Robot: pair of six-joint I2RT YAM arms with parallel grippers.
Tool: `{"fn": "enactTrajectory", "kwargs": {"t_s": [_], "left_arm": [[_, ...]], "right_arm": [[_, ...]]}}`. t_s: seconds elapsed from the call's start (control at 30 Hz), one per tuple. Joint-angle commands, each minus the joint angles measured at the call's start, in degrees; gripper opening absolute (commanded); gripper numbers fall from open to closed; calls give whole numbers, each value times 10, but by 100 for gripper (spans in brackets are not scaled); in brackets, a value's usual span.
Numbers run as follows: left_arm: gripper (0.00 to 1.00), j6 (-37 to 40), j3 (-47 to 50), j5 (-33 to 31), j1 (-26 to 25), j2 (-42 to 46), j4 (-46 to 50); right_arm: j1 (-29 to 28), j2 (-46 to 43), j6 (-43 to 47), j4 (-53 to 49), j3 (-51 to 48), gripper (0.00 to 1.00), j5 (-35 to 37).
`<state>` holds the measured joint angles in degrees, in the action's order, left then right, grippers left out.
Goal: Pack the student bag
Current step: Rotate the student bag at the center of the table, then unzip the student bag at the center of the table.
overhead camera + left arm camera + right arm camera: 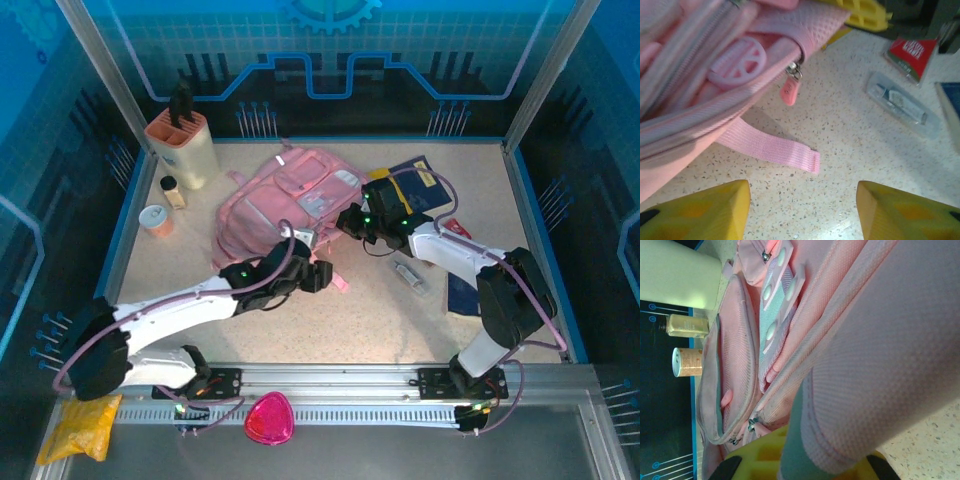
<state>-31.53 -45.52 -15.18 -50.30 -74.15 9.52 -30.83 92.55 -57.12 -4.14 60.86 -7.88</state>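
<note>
Flanking the student bag [290, 195] sit knife block [184, 150] and book [418, 170].

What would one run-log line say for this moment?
left gripper: open, over table by loose strap | right gripper: shut on student bag fabric | student bag: lying on table

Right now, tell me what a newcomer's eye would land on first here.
The big pink student bag lies mid-table, by far the largest thing there. The right gripper is shut on the bag's fabric at its right edge, while the left gripper stands open over the table beside a loose pink strap. A magenta pouch sits on the near rail.
</note>
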Motion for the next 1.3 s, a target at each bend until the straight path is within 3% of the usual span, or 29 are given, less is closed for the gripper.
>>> {"fn": "enactTrajectory", "kwargs": {"t_s": [0.0,0.33,0.53,0.73,1.07,1.27], "left_arm": [[57,5,-39,-57,-13,-48,-32],[55,29,-101,-108,-12,-146,-50],[55,-40,-142,-141,-9,-181,18],[50,-30,-150,-151,-3,-214,-32],[35,-54,-206,-208,10,-256,-22],[24,-43,-202,-209,16,-255,-42]], "right_arm": [[-7,-22,-17,5,29,0,-11],[-6,-21,-36,21,35,0,-23],[-3,-19,-43,32,37,0,-37],[-5,-18,-43,33,36,0,-45],[-5,-24,-46,47,16,0,-45],[-5,-24,-48,57,3,0,-47]]}}
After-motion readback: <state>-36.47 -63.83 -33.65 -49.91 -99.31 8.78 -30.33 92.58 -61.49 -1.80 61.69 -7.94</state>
